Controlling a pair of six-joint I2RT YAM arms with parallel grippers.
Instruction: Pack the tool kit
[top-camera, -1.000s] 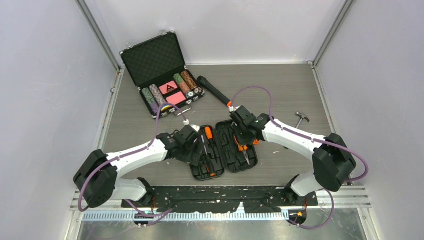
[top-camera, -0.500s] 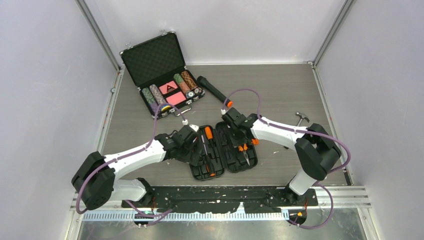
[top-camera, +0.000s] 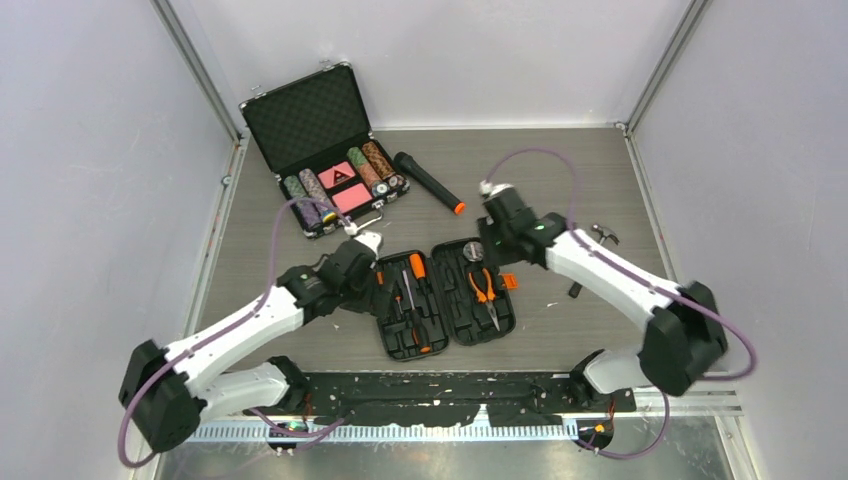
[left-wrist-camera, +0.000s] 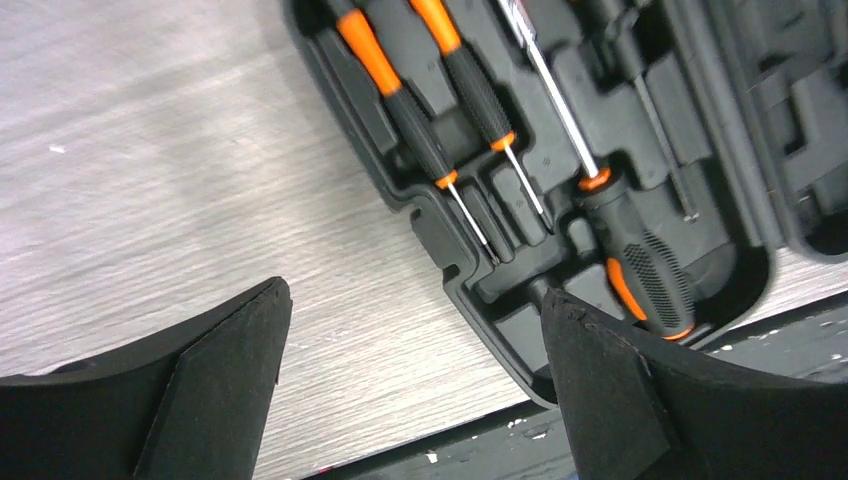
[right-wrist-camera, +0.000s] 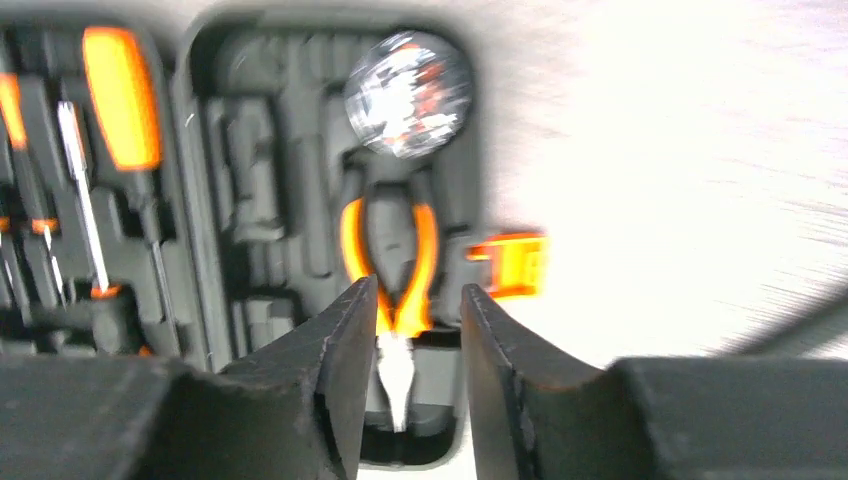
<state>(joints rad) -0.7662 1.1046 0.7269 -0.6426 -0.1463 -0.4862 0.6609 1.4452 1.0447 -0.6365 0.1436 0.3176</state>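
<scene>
- The black tool case (top-camera: 461, 305) lies open and flat on the table (top-camera: 560, 180), near the front edge, between the two arms.
- Its left half holds the orange-and-black screwdrivers (top-camera: 415, 290). In the left wrist view, two thin ones lie side by side and a thicker one (left-wrist-camera: 640, 270) lies next to them, each in its own slot.
- Its right half holds the orange-handled pliers (top-camera: 484, 288) and, at the far end, a round shiny silver thing (top-camera: 473, 251). Some slots beside them are bare.
- A small orange latch (top-camera: 508, 281) sticks out from the right edge of the case.
- The jaws of the left arm (top-camera: 250, 325) are spread wide, with nothing between them. They are over the table, just beside the left edge of the case.
- The jaws of the right arm (top-camera: 600, 275) are a little apart and grasp nothing. They are above the far right corner of the case, and the pliers show through the gap in the blurred right wrist view.
- A hammer (top-camera: 603, 236) lies on the table to the right, well apart from the case.
- An open chip case (top-camera: 305, 125) and a black flashlight (top-camera: 428, 183) lie at the far left.
</scene>
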